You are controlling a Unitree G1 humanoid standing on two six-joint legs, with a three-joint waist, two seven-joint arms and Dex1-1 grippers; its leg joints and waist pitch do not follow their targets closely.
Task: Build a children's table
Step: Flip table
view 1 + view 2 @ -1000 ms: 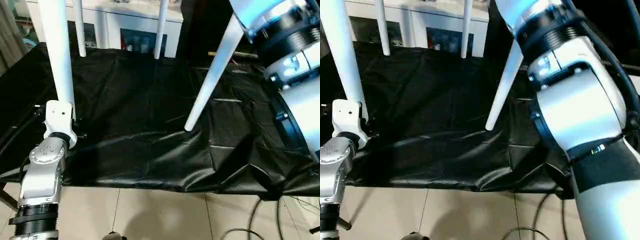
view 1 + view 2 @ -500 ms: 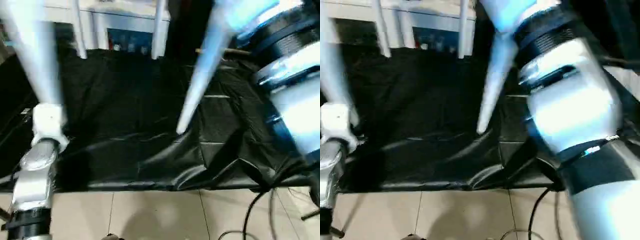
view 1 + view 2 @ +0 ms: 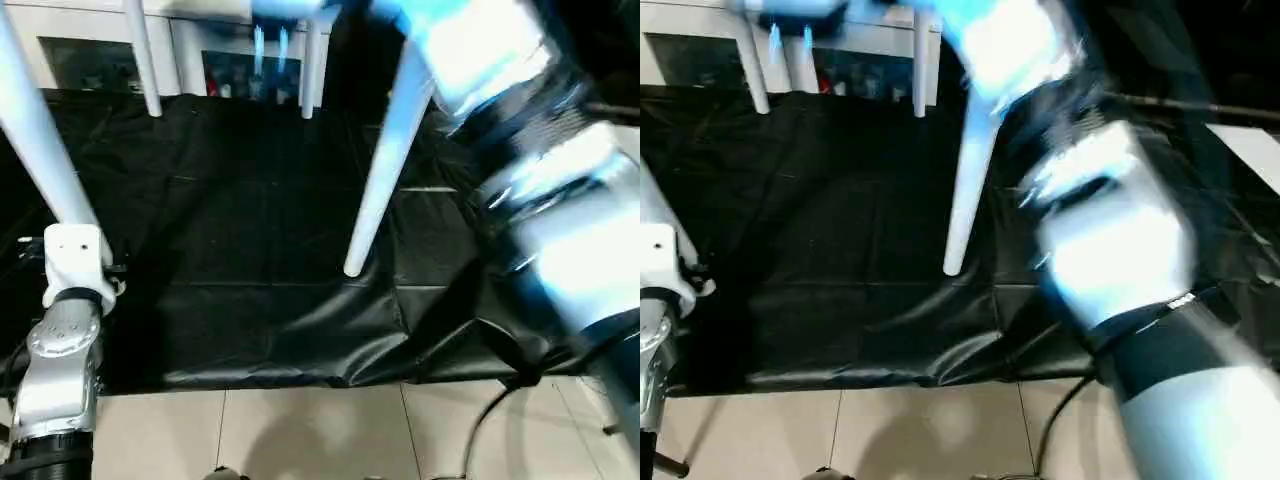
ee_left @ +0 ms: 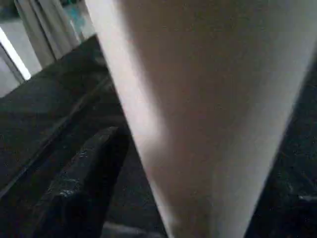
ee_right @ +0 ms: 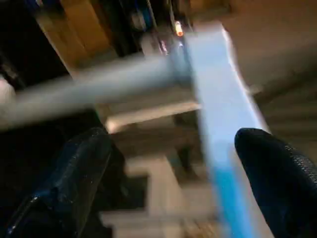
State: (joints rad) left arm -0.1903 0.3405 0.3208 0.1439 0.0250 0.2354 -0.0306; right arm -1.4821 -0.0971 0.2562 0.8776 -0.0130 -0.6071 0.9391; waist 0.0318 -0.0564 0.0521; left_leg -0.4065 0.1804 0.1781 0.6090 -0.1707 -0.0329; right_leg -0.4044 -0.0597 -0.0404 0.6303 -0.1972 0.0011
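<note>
The children's table (image 3: pixel 385 160) is held up above a black cloth (image 3: pixel 260 240) with its four legs pointing down. The near-left leg (image 3: pixel 35 140) runs from 11 o'clock at the top of the head view down into the left gripper (image 4: pixel 163 208). The near-right leg (image 3: pixel 385 165) hangs at about 1 o'clock from the cloth's middle, its tip just above the cloth (I cannot tell if it touches). Two far legs (image 3: pixel 140 60) stand at 12 o'clock before a white cabinet (image 3: pixel 200 50).

In its wrist view, the left gripper's black finger (image 4: pixel 81 183) lies beside the leg, whose long axis runs straight up between the jaws; I judge them pinching it. The right gripper (image 5: pixel 163 183) is spread, and a white edge of the table passes between its fingertips (image 5: pixel 277 168) without clear contact. The right forearm (image 3: pixel 540 180) is high at 2 o'clock.

My guess is that the next move depends on the left grip keeping that leg upright
</note>
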